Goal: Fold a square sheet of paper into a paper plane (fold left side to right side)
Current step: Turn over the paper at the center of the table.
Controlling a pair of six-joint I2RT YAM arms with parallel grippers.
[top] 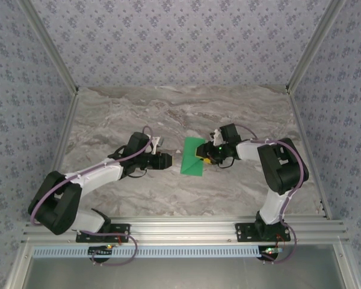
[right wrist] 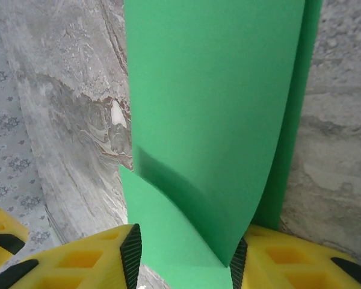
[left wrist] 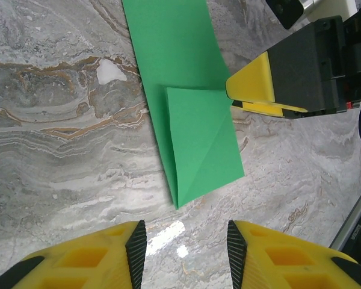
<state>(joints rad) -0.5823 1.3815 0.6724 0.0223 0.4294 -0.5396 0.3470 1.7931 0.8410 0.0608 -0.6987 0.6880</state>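
Green paper (top: 191, 158) lies part-folded on the desk (top: 228, 108); the right claw (right wrist: 183, 259), spread, straddles its lifted flap, probably to fold it over, while the left claw (left wrist: 183, 241) hovers spread and empty beside.

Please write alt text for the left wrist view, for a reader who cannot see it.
A folded green paper sheet lies on a marble table, with the right gripper at its edge. The left gripper, jaws open, is in the foreground.

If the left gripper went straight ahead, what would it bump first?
Probably the green paper, whose folded corner lies right ahead of the left gripper; height is unclear, so it might skim over.
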